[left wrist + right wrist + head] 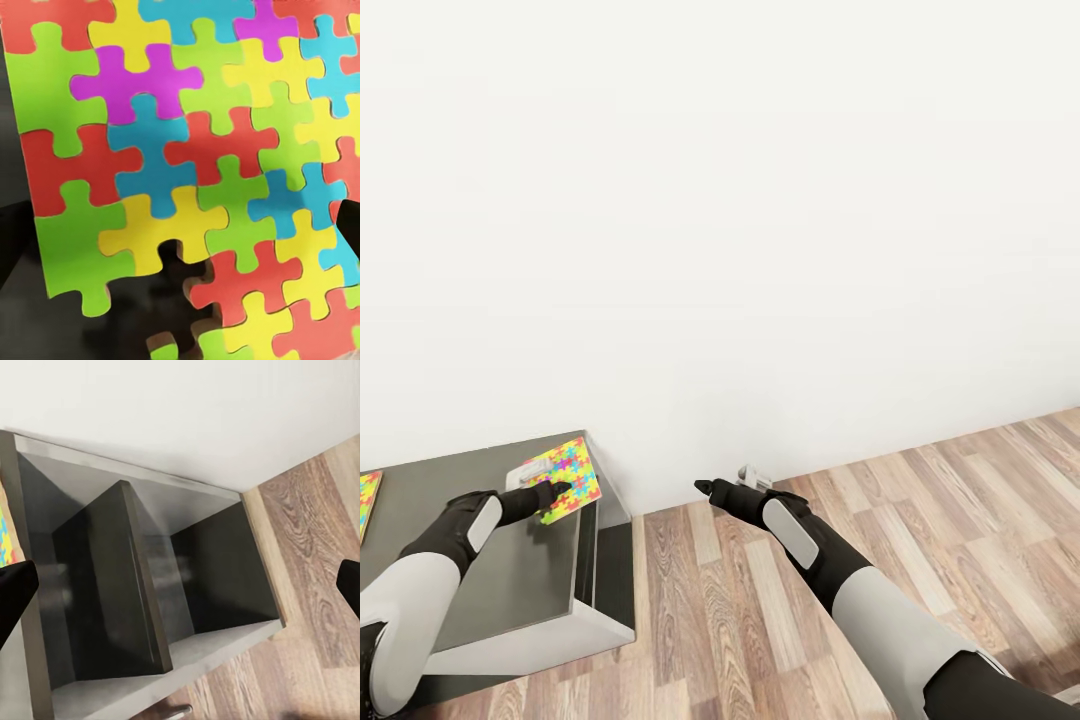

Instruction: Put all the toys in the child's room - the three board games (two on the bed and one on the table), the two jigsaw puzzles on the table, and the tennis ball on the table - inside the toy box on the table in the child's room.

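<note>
I note the table (510, 580) standing against the white wall (760, 200); a jigsaw puzzle (567, 478) lies flat at its far corner. My left gripper (553, 492) hovers over it, grip state indeterminable, presumably approaching for pickup. My right gripper (705, 487) is released, idle above the floor (780, 610).

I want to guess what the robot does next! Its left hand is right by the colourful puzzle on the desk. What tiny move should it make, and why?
Probably lower the left gripper a little and close it on the near edge of the puzzle. Its tip sits right at that edge on the desk, and the wrist camera is very close to the pieces, but no grip shows yet.
</note>
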